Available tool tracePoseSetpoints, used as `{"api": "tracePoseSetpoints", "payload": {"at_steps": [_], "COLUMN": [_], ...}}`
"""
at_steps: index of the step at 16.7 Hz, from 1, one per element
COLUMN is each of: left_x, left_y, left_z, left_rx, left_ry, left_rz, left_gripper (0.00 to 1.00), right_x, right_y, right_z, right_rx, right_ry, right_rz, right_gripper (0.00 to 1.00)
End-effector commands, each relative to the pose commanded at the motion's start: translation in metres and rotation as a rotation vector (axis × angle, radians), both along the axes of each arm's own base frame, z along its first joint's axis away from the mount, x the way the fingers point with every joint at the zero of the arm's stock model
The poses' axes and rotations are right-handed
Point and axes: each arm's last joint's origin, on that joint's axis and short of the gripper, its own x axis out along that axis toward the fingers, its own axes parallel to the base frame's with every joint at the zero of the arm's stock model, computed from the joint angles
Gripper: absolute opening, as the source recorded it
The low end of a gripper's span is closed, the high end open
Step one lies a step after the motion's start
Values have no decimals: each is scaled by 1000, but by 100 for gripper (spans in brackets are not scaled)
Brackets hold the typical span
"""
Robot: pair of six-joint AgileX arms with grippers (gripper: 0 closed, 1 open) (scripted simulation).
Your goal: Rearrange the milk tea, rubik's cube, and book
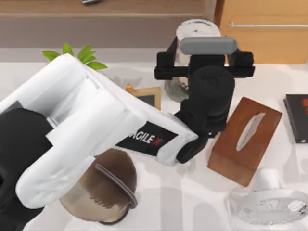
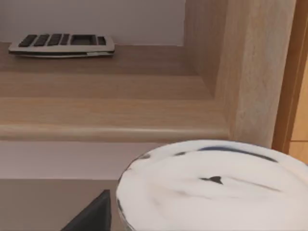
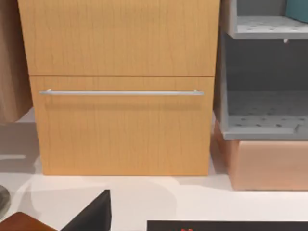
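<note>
Milk tea stands at the back of the table, right of the middle. Its white lid faces up and its clear wall drops beneath the left gripper, which hangs right over it. From above I cannot tell whether that pincer is spread or pinching the cup. A small framed board sits just to the cup's left and a tissue box near its front right. A black book lies at the right edge, so the open room looks to be straight up or forward.

From the left wrist, the lid looms close beneath the camera, and a wooden shelf carrying a remote rises just behind. That ledge would be the thing to clear on a lift.

From the right wrist, the right gripper is parked low before a drawer cabinet, its state unreadable. A teal corner on the grey rack is not the book, though too little shows to name it.

The cup likely handles as top-heavy, thin-walled and slick. I judge a mid-wall pinch with gentle pressure is safest, keeping it upright.
</note>
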Motion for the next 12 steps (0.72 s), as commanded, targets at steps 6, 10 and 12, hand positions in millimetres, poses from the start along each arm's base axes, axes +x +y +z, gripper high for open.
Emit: {"api": "tracePoseSetpoints", "payload": {"at_steps": [6,10,12], "left_x": [-3,-2,7], "left_y": [7,6,12], "left_z": [-4,0,22], "left_rx": [22,23,32], "left_ry": [17,14,3], "left_rz": [15,11,8], "left_gripper": [100,100,100], "right_x": [0,0,0], "right_y": [0,0,0], "right_z": [0,0,0], "right_rx": [0,0,0], "right_ry": [0,0,0], "right_rz": [0,0,0], "right_gripper": [100,100,100]}}
